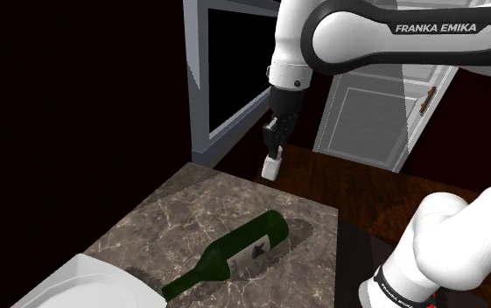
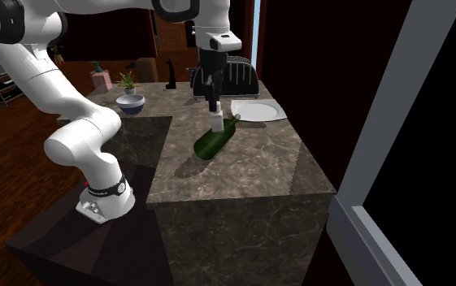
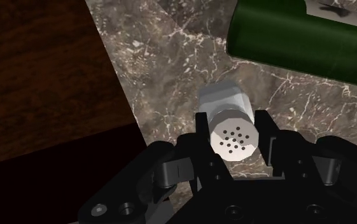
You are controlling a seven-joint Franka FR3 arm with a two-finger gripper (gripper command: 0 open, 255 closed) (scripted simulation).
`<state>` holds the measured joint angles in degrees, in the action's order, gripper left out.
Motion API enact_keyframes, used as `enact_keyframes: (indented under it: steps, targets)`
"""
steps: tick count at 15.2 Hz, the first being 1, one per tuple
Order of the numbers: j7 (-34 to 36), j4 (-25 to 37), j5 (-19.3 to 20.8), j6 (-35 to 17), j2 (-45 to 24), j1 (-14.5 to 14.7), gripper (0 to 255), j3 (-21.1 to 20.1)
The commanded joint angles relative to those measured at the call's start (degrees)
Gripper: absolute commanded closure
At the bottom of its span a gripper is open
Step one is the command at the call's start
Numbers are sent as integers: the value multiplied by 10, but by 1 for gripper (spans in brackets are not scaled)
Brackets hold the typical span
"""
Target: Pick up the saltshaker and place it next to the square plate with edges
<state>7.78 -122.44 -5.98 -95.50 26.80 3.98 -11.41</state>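
My gripper (image 1: 273, 147) is shut on a small white saltshaker (image 1: 271, 166) and holds it in the air above the far edge of the marble counter (image 1: 164, 219). In the wrist view the black fingers (image 3: 203, 131) clasp the saltshaker (image 3: 229, 108) on both sides, its holed top facing the camera. The white square plate (image 1: 86, 282) with raised edges lies at the counter's near left corner in the shoulder view, well away from the gripper. The second exterior view has the saltshaker (image 2: 215, 121) hanging under the gripper (image 2: 213, 106), with the plate (image 2: 255, 110) just behind it.
A dark green bottle (image 1: 234, 254) lies on its side on the counter between the gripper and the plate. Farther along the counter stand a blue-rimmed bowl (image 2: 130, 103), a dark slatted rack and small potted plants (image 2: 126, 80). Dark wood floor (image 3: 37, 76) lies beyond the counter's edge.
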Motion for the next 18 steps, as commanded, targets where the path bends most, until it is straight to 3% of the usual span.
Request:
enact_keyframes:
  steps: [1,10,18]
  targets:
    - [14,13,-3,3,-10,4,255,-11]
    - [145,117,-7,-6,-115,35,255,-107]
    - [275,258,43,2,-254,71,255,-187]
